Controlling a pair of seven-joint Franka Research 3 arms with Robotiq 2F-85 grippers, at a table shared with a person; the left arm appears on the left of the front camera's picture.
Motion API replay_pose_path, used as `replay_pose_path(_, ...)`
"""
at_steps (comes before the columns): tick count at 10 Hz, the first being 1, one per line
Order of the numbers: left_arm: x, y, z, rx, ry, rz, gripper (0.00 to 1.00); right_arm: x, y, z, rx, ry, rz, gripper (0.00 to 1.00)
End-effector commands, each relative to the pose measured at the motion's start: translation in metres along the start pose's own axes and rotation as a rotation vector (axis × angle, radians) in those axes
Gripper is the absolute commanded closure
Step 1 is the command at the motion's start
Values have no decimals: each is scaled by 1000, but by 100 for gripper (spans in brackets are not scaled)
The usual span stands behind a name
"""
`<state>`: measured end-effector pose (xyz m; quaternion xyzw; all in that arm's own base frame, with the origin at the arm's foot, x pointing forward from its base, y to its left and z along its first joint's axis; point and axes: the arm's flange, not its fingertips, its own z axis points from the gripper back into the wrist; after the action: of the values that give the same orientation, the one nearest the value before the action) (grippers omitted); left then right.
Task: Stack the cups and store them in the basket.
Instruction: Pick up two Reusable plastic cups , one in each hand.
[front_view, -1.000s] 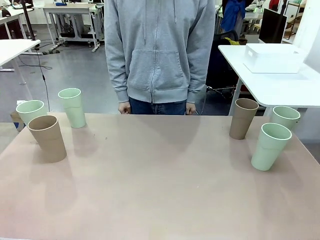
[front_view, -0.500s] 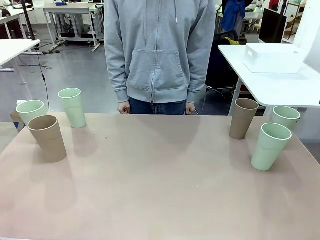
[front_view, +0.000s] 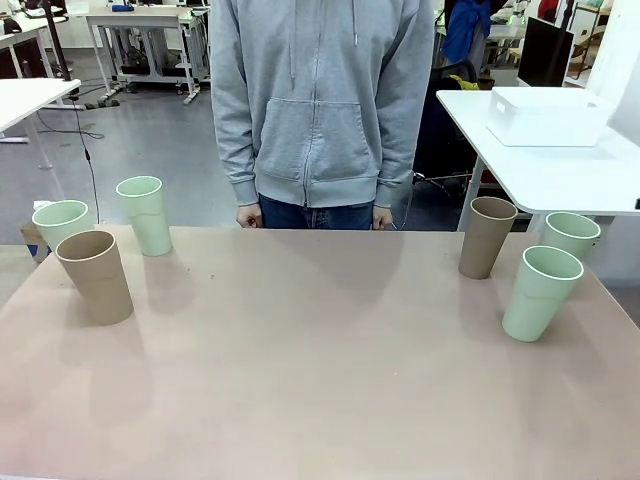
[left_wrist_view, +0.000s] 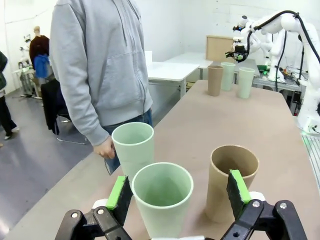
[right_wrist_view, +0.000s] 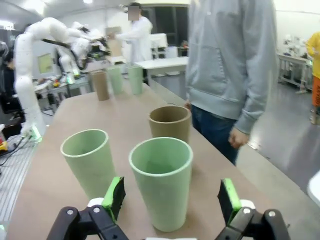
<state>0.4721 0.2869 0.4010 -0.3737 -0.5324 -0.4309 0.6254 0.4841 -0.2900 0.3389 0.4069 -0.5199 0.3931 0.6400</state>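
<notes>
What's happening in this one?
Nothing is stacked or held yet. Six cups stand upright on the table, three at each end. The left gripper is open and aimed at a mint cup; the right gripper, open too, is aimed at another mint cup. The person stands at the far side, hands at the table edge. The basket sits on a side table.

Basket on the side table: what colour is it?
White; the basket shows best in the front view.
</notes>
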Motion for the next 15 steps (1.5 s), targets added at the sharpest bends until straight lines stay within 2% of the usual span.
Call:
replay_pose_path(1, -12, 28, 5, -98, 33, 1, 0, -19, -15, -1, 160, -29, 32, 0)
replay_pose_path(3, -34, 40, 18, -131, 37, 2, 0, -39, -17, -12, 213, -13, 33, 0)
replay_pose_path(5, -62, 51, 21, -155, 31, -1, 0, -60, -15, -27, 212, -7, 48, 0)
replay_pose_path(8, -100, 61, 9, -187, 34, -23, 0, -87, -12, -45, 137, -27, 67, 0)
replay_pose_path(10, -113, 64, 6, -159, 11, -20, 0, -90, -14, -56, 81, -43, 50, 0)
replay_pose_path(11, -108, 60, 5, -164, 25, 7, 0, -90, -18, -43, 154, -21, 31, 0)
replay_pose_path(15, -122, 64, 1, -150, 18, -1, 0, -94, -18, -54, 107, -31, 6, 0)
